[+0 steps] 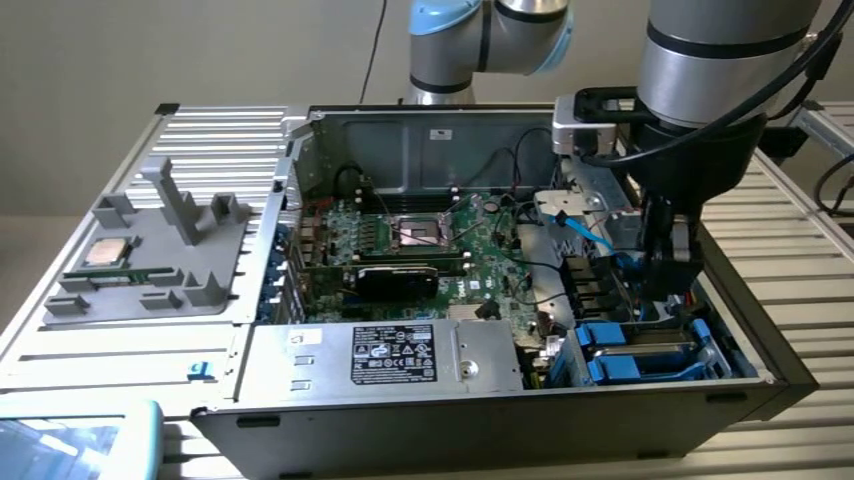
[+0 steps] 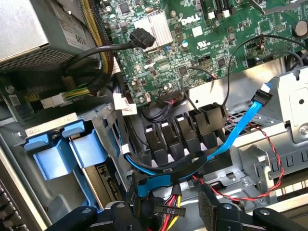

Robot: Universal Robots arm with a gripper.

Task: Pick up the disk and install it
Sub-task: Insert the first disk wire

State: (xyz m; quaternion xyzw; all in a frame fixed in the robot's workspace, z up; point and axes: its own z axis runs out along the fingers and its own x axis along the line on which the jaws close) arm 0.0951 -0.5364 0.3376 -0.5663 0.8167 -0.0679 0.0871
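Gripper [image 2: 166, 216] jaws wide apart, nothing clamped; blue SATA cable [image 2: 236, 129] and red-yellow wires [image 2: 171, 204] show between the fingers. It hangs inside the PC case [image 1: 467, 420], exterior view's right. Disk [image 1: 654, 346] sits in its blue carrier [image 2: 62, 151] in the drive bay, just beside gripper, near power supply [image 1: 387, 355]

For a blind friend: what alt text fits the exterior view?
A robot arm reaches down into an open computer case, its open gripper hanging beside the blue-framed disk in the corner at the exterior view's right. The motherboard and a silver power supply lie exposed beside it.
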